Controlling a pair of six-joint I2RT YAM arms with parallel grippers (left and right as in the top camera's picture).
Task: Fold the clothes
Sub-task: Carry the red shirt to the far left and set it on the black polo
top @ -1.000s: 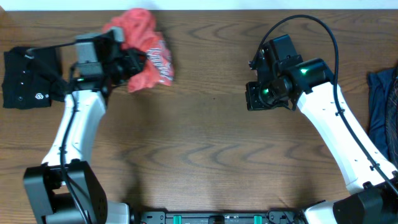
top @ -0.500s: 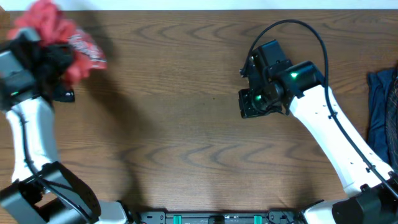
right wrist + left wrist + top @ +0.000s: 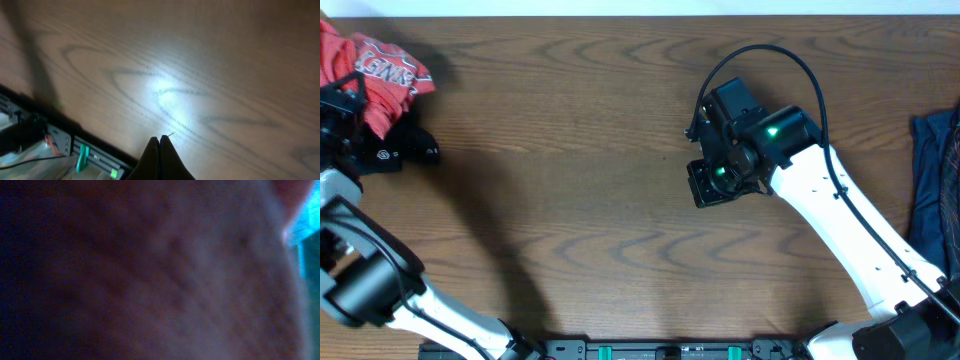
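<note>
red t-shirt point(image 3: 382, 72) is bunched at the tabletop's point(image 3: 570, 200) far-left corner, partly over the black shirt point(image 3: 390, 152). left tool is buried in cloth, can't tell its grip. right tool point(image 3: 160, 145) is clenched on nothing, mid-tabletop. i'd bring the tee to centre and spread it flat first.

Smooth wood-grain surface point(image 3: 580, 200) with a satin sheen, coral-red T-shirt point(image 3: 375, 72) matt crumpled cloth, arm shells point(image 3: 850, 228) glossy white plastic.

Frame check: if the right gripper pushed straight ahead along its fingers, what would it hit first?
Probably the brown wooden tabletop: the right gripper, jaws together, points at lit wood grain, with no garment in its wrist view. Its height above is unclear.
</note>
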